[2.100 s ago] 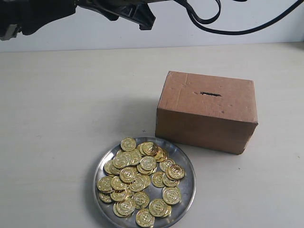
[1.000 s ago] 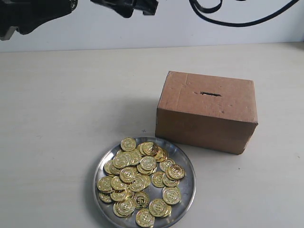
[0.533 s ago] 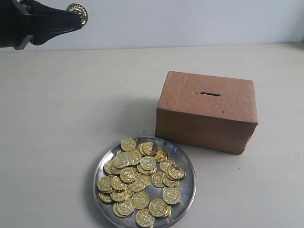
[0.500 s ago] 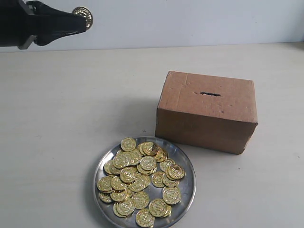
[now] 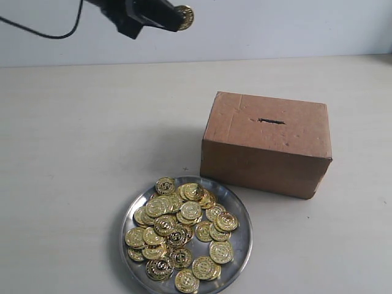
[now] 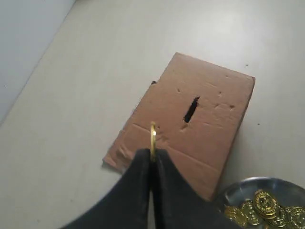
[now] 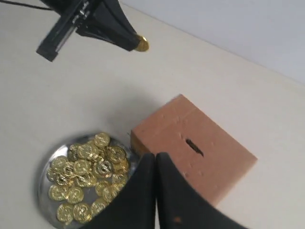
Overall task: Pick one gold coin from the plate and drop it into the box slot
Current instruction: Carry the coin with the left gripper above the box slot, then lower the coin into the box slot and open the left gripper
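My left gripper (image 5: 174, 17) hangs high at the top left of the exterior view, shut on one gold coin (image 5: 184, 17). Seen edge-on in the left wrist view, that coin (image 6: 153, 139) sits over the near part of the box top, short of the slot (image 6: 191, 109). The brown cardboard box (image 5: 267, 144) stands right of centre with its dark slot (image 5: 271, 120) on top. The silver plate (image 5: 239, 248) lies in front of the box, holding several gold coins (image 5: 177, 236). My right gripper (image 7: 156, 155) is shut and empty, high above plate and box; it does not show in the exterior view.
The pale tabletop (image 5: 86, 147) spreads round the box and plate. A light wall (image 5: 275, 24) stands behind the table's far edge. A black cable (image 5: 55, 30) trails from the left arm at the top left.
The left gripper, holding the coin, has moved right along the top of the exterior view toward the box. The box has stayed put; a few plate coins look darker.
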